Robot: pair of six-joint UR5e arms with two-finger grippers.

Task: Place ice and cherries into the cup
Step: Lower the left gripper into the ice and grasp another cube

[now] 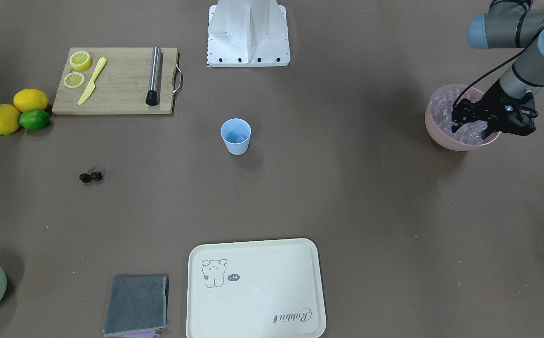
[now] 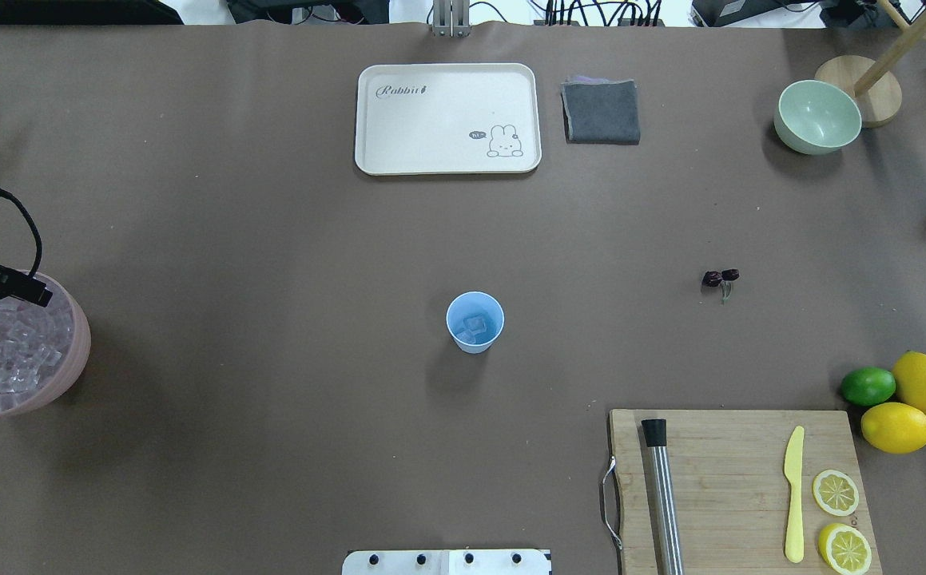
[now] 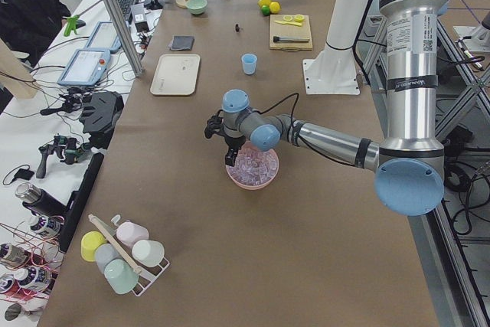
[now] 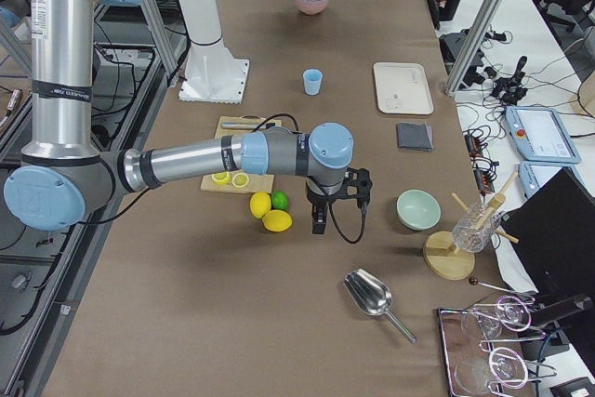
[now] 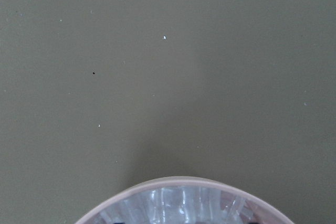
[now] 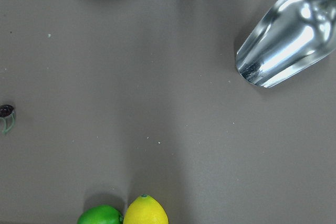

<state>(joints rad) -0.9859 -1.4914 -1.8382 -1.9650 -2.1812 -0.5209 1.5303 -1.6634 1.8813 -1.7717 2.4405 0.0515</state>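
Note:
The light blue cup [image 1: 235, 137] stands mid-table, also in the overhead view [image 2: 474, 323], with a couple of ice cubes [image 2: 474, 325] inside. The pink bowl [image 1: 438, 134] at the table's left end is full of ice [image 1: 442, 109]. My left gripper [image 1: 472, 131] hangs over that bowl, open, fingertips above the cubes. The dark cherries [image 1: 91, 176] lie on the table, also in the overhead view [image 2: 720, 278]. My right gripper [image 4: 318, 222] shows only in the exterior right view, hanging near the lemons; it is open.
A wooden cutting board [image 2: 734, 447] holds a steel muddler [image 2: 662, 495], a yellow knife [image 2: 794, 495] and lemon halves. Whole lemons [image 2: 896, 427] and a lime [image 2: 868, 386] lie beside it. A cream tray [image 2: 447, 120], grey cloth [image 2: 601, 112], green bowl [image 2: 818, 117] and metal scoop [image 6: 286, 40] are also around.

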